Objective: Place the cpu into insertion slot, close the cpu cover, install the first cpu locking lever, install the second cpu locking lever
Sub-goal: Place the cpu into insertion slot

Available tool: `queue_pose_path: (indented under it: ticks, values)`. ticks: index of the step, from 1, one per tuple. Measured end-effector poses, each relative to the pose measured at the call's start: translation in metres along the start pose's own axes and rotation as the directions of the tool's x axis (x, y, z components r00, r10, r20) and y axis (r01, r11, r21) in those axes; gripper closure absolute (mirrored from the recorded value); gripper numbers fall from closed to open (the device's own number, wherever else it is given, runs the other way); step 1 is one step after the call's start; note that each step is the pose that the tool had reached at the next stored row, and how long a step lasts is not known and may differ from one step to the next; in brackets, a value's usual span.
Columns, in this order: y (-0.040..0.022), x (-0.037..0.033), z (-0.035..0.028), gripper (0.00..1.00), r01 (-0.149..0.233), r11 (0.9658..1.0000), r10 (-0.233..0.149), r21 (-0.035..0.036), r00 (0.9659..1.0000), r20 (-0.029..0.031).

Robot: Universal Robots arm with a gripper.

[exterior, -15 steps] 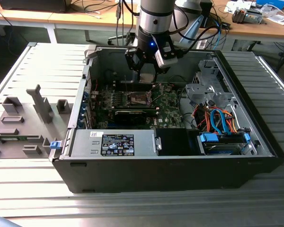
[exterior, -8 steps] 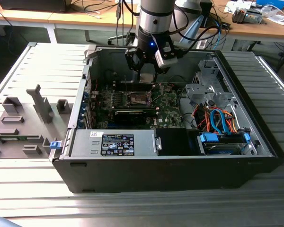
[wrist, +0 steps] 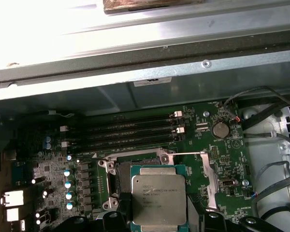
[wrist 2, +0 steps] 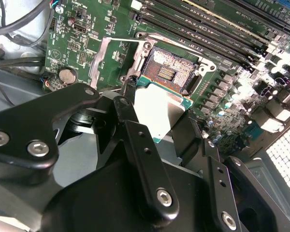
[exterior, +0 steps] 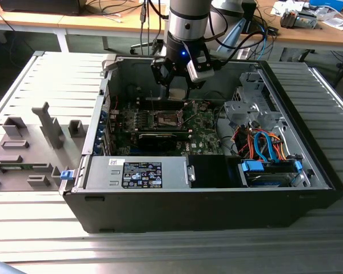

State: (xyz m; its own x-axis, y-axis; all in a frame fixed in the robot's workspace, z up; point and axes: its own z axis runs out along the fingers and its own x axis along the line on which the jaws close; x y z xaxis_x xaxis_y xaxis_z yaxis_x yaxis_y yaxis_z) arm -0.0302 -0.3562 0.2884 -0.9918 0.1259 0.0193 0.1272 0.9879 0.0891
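Your slatted metal table (exterior: 160,254) carried open black computer case (exterior: 206,208) at its middle. Grey fixture plate (exterior: 20,157) with upright blocks (exterior: 50,127) lay flat on slats at exterior view's left, just beside case's side wall.

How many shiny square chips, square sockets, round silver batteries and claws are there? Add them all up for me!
cpu, gripped in the claw: 1
insertion slot, with nothing in it: 1
round battery on the green board: 1
claw: 1
Total: 4
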Motion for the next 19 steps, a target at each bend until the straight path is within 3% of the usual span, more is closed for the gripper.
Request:
queue_pose_path:
  ticks: [19]
  values:
    - [0.0,0.0,0.0,0.46,-0.013,0.9999,0.013,-0.0003,0.9999,0.0012]
